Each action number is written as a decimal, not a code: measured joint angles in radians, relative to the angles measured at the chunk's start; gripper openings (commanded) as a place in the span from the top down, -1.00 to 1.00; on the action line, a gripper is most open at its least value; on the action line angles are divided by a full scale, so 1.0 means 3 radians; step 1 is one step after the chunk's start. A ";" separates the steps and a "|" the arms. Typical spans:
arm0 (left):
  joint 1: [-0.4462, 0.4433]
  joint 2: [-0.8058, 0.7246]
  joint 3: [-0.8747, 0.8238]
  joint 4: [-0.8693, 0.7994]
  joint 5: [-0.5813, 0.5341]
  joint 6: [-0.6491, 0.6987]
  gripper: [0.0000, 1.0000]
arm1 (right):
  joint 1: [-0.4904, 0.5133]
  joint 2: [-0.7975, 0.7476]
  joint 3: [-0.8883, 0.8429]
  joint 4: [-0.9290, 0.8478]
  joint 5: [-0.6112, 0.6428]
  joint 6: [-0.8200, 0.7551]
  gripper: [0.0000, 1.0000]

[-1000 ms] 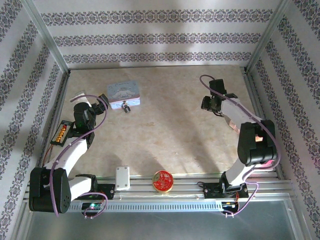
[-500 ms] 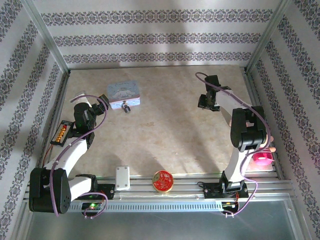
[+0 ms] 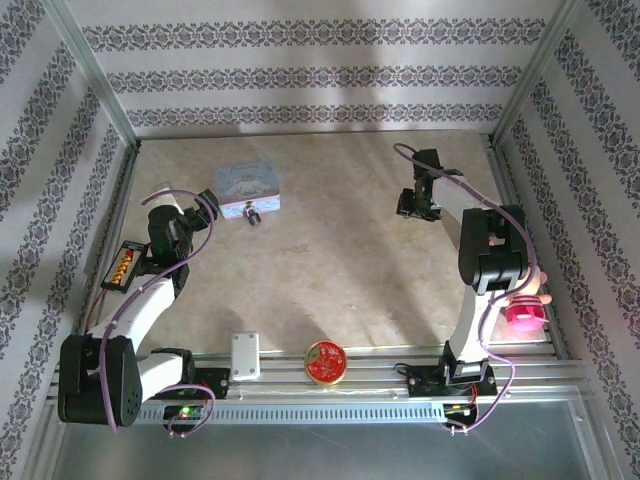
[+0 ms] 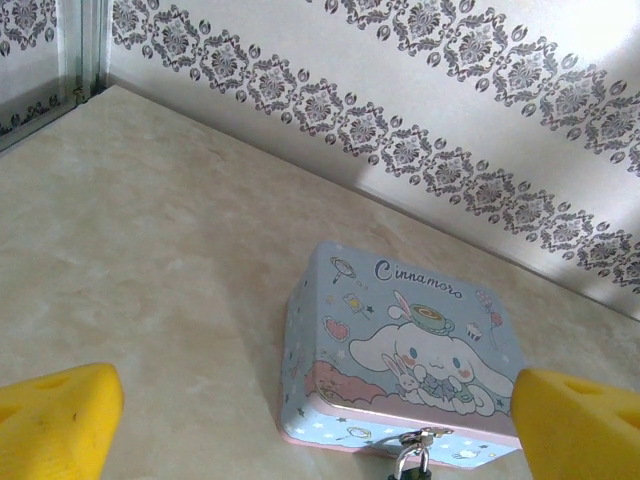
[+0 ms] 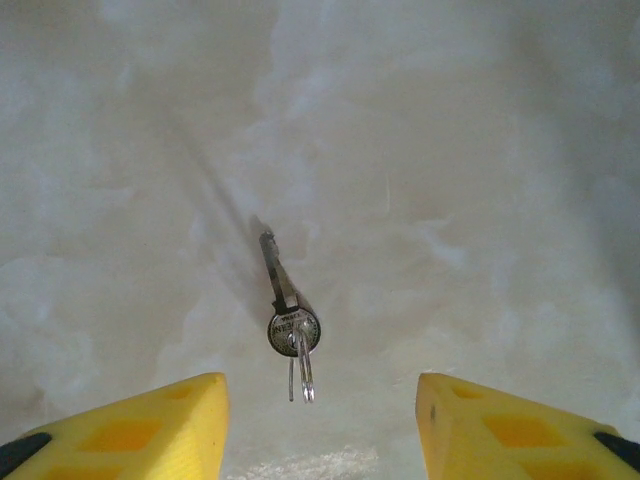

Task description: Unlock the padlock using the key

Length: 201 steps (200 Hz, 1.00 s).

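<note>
Robot test booth, wallpapered walls, aluminium frame

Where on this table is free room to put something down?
Bare: the wide middle between the blue tin and the right gripper. Crowded: the padlock by the tin, and the near edge with a white block and red disc.

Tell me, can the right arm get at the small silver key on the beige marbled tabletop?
Probably yes: the right gripper hangs open over the key, which lies flat with bare table around it.
</note>
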 measured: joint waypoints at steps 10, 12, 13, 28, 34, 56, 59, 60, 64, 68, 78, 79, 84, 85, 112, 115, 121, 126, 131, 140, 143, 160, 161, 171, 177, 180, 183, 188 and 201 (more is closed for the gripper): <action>0.0000 0.0019 0.0000 0.0001 0.0005 -0.0008 -0.99 | 0.0000 0.0024 0.0024 0.0000 -0.0009 -0.0006 -0.02; 0.0000 0.0022 0.0000 0.0000 0.0005 -0.0010 -0.99 | 0.0000 0.0029 0.0027 -0.0001 -0.0010 -0.0010 -0.02; 0.0000 0.0025 0.0000 0.0000 0.0005 -0.0013 -0.99 | 0.0000 0.0033 0.0029 0.0000 -0.0011 -0.0013 -0.01; 0.0000 0.0051 0.0000 0.0000 0.0006 -0.0033 -0.99 | 0.0000 0.0070 0.0053 0.0000 -0.0029 -0.0029 0.02; 0.0000 0.0061 0.0000 0.0000 0.0008 -0.0046 -0.99 | 0.0000 0.0084 0.0056 0.0000 -0.0037 -0.0039 0.02; 0.0000 0.0085 0.0001 0.0000 0.0022 -0.0074 -0.99 | 0.0000 0.0121 0.0057 -0.0003 -0.0079 -0.0051 0.06; 0.0000 0.0089 0.0001 0.0000 0.0023 -0.0075 -0.99 | 0.0000 0.0122 0.0057 -0.0003 -0.0085 -0.0051 0.06; 0.0000 0.0089 0.0001 0.0000 0.0024 -0.0075 -0.99 | 0.0000 0.0123 0.0057 -0.0003 -0.0085 -0.0052 0.06; 0.0000 0.0093 0.0001 0.0000 0.0028 -0.0076 -0.99 | 0.0000 0.0128 0.0058 -0.0005 -0.0090 -0.0051 0.06; 0.0000 0.0098 0.0001 0.0000 0.0029 -0.0076 -0.99 | 0.0000 0.0134 0.0060 -0.0008 -0.0097 -0.0052 0.06; 0.0000 0.0111 0.0001 0.0000 0.0034 -0.0076 -0.99 | 0.0000 0.0146 0.0070 -0.0013 -0.0102 -0.0053 0.07; 0.0000 0.0113 0.0001 0.0000 0.0036 -0.0078 -0.99 | 0.0000 0.0146 0.0070 -0.0013 -0.0103 -0.0055 0.07; 0.0000 0.0120 0.0001 0.0000 0.0042 -0.0078 -0.99 | 0.0000 0.0151 0.0074 -0.0011 -0.0109 -0.0062 0.08; 0.0000 0.0120 0.0001 0.0000 0.0043 -0.0079 -0.99 | 0.0000 0.0153 0.0075 -0.0011 -0.0111 -0.0061 0.08; 0.0000 0.0134 0.0001 0.0000 0.0062 -0.0095 -0.99 | 0.0000 0.0170 0.0104 -0.0020 -0.0137 -0.0075 0.20; 0.0000 0.0135 0.0001 0.0000 0.0066 -0.0099 -0.99 | 0.0000 0.0173 0.0109 -0.0022 -0.0144 -0.0074 0.22; 0.0000 0.0137 0.0001 0.0000 0.0067 -0.0100 -0.99 | 0.0000 0.0175 0.0116 -0.0022 -0.0149 -0.0080 0.27; 0.0000 0.0140 0.0001 0.0000 0.0067 -0.0102 -0.99 | 0.0000 0.0175 0.0117 -0.0019 -0.0156 -0.0078 0.29; 0.0000 0.0148 0.0003 0.0000 0.0067 -0.0103 -0.99 | 0.0000 0.0175 0.0118 -0.0022 -0.0164 -0.0072 0.31; 0.0000 0.0161 0.0005 0.0000 0.0067 -0.0104 -0.99 | 0.0000 0.0175 0.0118 -0.0023 -0.0174 -0.0075 0.34; 0.0000 0.0165 0.0006 0.0000 0.0067 -0.0106 -0.99 | 0.0000 0.0175 0.0118 -0.0023 -0.0175 -0.0072 0.35; 0.0000 0.0183 0.0009 -0.0001 0.0067 -0.0114 -0.99 | 0.0000 0.0175 0.0118 -0.0023 -0.0183 -0.0074 0.37; 0.0000 0.0183 0.0009 -0.0001 0.0067 -0.0114 -0.99 | 0.0000 0.0175 0.0118 -0.0023 -0.0183 -0.0072 0.37; 0.0000 0.0184 0.0009 -0.0001 0.0067 -0.0114 -0.99 | 0.0000 0.0177 0.0118 -0.0024 -0.0183 -0.0071 0.40; 0.0000 0.0184 0.0009 -0.0001 0.0067 -0.0116 -0.99 | 0.0000 0.0177 0.0118 -0.0024 -0.0183 -0.0071 0.41; 0.0000 0.0184 0.0010 -0.0001 0.0067 -0.0116 -0.99 | 0.0000 0.0177 0.0118 -0.0024 -0.0183 -0.0072 0.42; 0.0000 0.0184 0.0011 -0.0001 0.0067 -0.0117 -0.99 | 0.0000 0.0177 0.0118 -0.0024 -0.0183 -0.0071 0.43; 0.0000 0.0184 0.0014 -0.0003 0.0067 -0.0120 -0.99 | 0.0000 0.0177 0.0118 -0.0024 -0.0183 -0.0071 0.43; 0.0000 0.0186 0.0018 -0.0003 0.0067 -0.0125 -0.98 | 0.0000 0.0183 0.0118 -0.0024 -0.0182 -0.0071 0.46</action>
